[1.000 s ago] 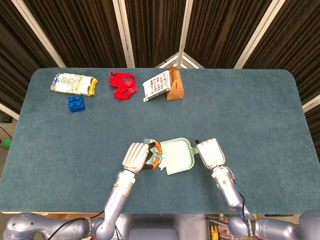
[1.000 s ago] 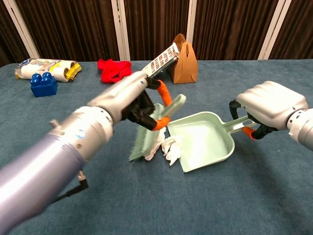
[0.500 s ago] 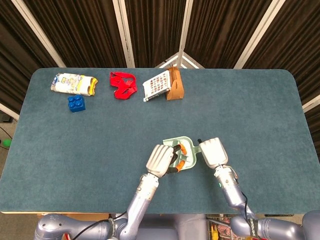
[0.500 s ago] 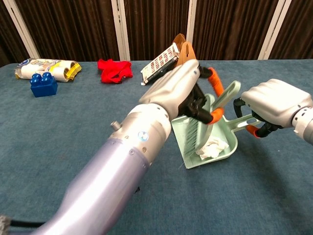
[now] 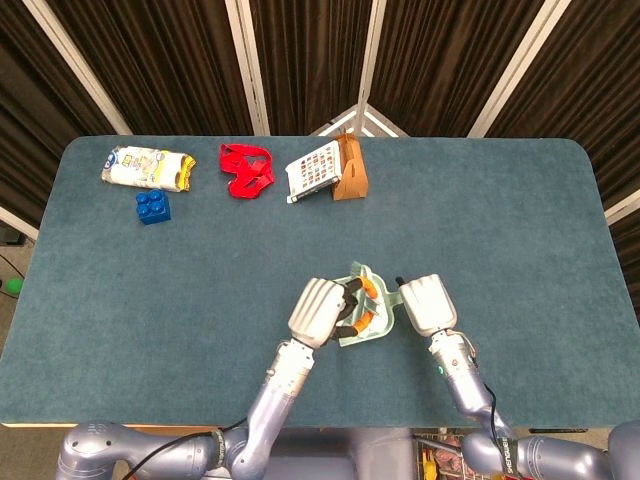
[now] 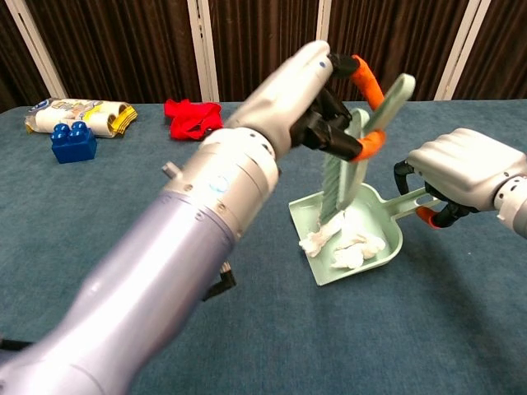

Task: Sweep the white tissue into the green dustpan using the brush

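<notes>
A blue-green carpeted table (image 5: 180,290) stands before dark brown curtains with white posts (image 5: 245,60). Near its front edge the left hand (image 5: 318,311) grips the pale green brush, lifted above the pale green plastic dustpan (image 6: 387,247). The right hand (image 5: 426,304) grips the dustpan's handle. The crumpled white tissue (image 6: 342,243) lies inside the pan, one piece at its lip. Along the far edge sit a snack packet (image 5: 148,167), a blue toy brick (image 5: 152,206), a red cloth (image 5: 246,170) and a brown card holder (image 5: 348,172), leaving broad bare surface at both sides.
</notes>
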`<action>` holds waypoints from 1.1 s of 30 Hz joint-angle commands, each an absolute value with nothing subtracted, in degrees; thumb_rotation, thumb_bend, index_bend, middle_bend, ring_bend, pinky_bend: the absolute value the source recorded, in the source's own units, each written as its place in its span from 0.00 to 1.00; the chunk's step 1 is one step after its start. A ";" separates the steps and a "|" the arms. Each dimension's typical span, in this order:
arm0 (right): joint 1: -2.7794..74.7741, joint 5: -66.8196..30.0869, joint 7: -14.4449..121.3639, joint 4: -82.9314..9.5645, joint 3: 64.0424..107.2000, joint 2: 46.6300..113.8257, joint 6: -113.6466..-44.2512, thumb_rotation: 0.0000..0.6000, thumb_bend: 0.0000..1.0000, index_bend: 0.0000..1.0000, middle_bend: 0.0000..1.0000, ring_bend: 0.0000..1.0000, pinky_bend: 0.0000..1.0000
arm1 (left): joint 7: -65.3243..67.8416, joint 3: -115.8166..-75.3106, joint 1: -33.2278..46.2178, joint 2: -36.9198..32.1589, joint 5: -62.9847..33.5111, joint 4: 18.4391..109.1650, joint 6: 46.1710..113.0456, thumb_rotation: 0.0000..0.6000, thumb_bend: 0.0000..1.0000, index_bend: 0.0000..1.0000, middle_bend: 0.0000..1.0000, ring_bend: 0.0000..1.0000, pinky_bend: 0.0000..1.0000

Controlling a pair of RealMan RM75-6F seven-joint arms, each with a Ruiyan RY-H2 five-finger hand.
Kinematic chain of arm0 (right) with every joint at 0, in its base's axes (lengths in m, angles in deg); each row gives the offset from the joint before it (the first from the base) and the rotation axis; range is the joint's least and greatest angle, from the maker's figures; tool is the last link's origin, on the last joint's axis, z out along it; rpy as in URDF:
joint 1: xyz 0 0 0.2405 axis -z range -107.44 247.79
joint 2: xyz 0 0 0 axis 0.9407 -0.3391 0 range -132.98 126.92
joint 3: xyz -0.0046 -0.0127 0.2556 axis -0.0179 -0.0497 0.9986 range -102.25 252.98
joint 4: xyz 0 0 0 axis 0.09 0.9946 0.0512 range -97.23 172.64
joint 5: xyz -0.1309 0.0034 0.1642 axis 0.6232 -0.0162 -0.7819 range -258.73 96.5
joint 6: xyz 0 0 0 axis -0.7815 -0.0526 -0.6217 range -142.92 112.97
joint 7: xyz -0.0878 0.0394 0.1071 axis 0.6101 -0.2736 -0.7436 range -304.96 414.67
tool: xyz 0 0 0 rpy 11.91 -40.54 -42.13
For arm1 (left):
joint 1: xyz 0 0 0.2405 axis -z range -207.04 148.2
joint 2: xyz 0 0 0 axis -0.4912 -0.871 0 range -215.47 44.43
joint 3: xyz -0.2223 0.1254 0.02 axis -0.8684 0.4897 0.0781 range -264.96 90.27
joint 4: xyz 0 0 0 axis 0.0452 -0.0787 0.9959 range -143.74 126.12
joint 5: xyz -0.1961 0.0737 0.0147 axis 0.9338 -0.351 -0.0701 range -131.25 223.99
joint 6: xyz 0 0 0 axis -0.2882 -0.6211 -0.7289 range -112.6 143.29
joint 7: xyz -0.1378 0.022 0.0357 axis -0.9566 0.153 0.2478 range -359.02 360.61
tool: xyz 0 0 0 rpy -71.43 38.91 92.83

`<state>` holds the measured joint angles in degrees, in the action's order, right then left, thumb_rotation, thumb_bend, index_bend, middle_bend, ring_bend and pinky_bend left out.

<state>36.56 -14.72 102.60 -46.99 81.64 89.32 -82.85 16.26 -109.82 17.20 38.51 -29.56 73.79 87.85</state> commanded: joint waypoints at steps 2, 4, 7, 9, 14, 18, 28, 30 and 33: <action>36.56 -14.84 103.10 -47.43 81.69 89.35 -83.10 1.00 0.51 0.76 0.96 0.92 0.94 | 16.62 -110.73 15.96 34.93 -29.60 77.01 88.11 1.00 0.64 0.80 1.00 1.00 1.00; 36.49 -14.86 103.36 -47.58 81.68 89.42 -83.09 1.00 0.51 0.76 0.96 0.92 0.94 | 16.84 -110.91 15.47 33.15 -29.69 78.22 88.17 1.00 0.64 0.80 1.00 1.00 1.00; 36.39 -15.03 104.21 -47.88 81.72 89.71 -83.33 1.00 0.51 0.76 0.96 0.92 0.94 | 16.86 -110.70 14.48 29.70 -30.20 79.86 88.19 1.00 0.64 0.80 1.00 1.00 1.00; 36.40 -15.22 104.68 -48.04 81.65 89.86 -83.40 1.00 0.51 0.71 0.96 0.92 0.94 | 16.71 -110.37 13.88 27.67 -30.63 80.57 88.23 1.00 0.64 0.80 1.00 1.00 1.00; 36.62 -17.65 107.98 -48.91 81.28 89.89 -83.35 1.00 0.51 0.22 0.96 0.91 0.94 | 16.92 -109.17 12.31 22.12 -31.39 82.10 88.02 1.00 0.64 0.80 1.00 1.00 1.00; 36.73 -19.32 110.43 -49.88 81.09 90.07 -83.85 1.00 0.51 0.00 0.96 0.89 0.94 | 16.27 -109.05 11.63 18.97 -31.21 83.00 87.74 1.00 0.64 0.81 1.00 1.00 1.00; 36.73 -24.17 116.37 -52.38 81.32 89.75 -85.75 1.00 0.51 0.00 0.93 0.86 0.94 | 22.19 -107.11 11.17 11.04 -30.95 83.92 85.77 1.00 0.64 0.81 1.00 1.00 1.00; 36.79 -24.42 116.34 -52.79 81.29 89.36 -86.02 1.00 0.51 0.00 0.93 0.86 0.94 | 24.99 -105.96 11.25 8.14 -31.15 83.77 84.25 1.00 0.64 0.81 1.00 1.00 1.00; 36.90 -24.08 115.52 -52.81 81.36 88.70 -86.44 1.00 0.51 0.00 0.93 0.86 0.94 | 29.40 -103.92 11.31 3.49 -31.59 83.87 81.77 1.00 0.64 0.81 1.00 1.00 1.00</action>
<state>36.86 -24.20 115.68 -52.81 81.33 88.86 -86.30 26.47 -105.63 11.28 6.64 -31.27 83.83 83.80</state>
